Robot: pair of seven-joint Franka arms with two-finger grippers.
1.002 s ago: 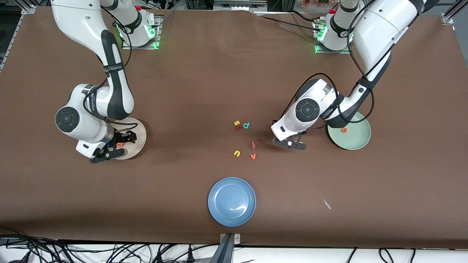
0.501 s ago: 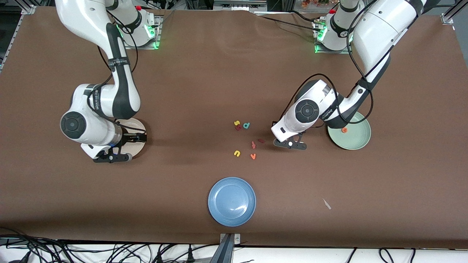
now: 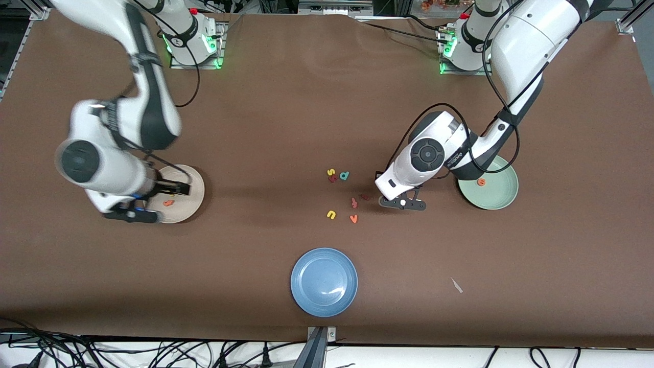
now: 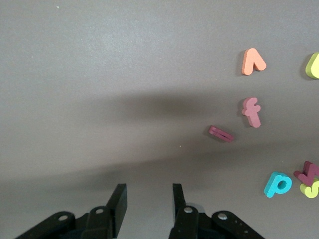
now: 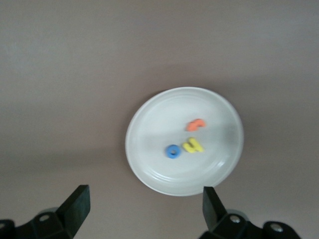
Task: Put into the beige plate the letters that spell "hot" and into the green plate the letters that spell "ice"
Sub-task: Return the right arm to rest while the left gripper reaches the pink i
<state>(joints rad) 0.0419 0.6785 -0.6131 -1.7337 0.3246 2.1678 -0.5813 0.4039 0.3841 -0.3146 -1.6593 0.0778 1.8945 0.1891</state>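
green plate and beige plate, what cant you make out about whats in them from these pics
- Green plate: front view only; the left arm covers part of its rim, so only an orange letter shows, too small to read.
- Beige plate: in the front view the blurred right arm hides part of it; the right wrist view shows an orange, a blue and a yellow letter, too blurred to read the orange and yellow.

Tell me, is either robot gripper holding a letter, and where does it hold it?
No. The left gripper hangs empty near the dark red i. The right gripper is wide open and empty above the beige plate.
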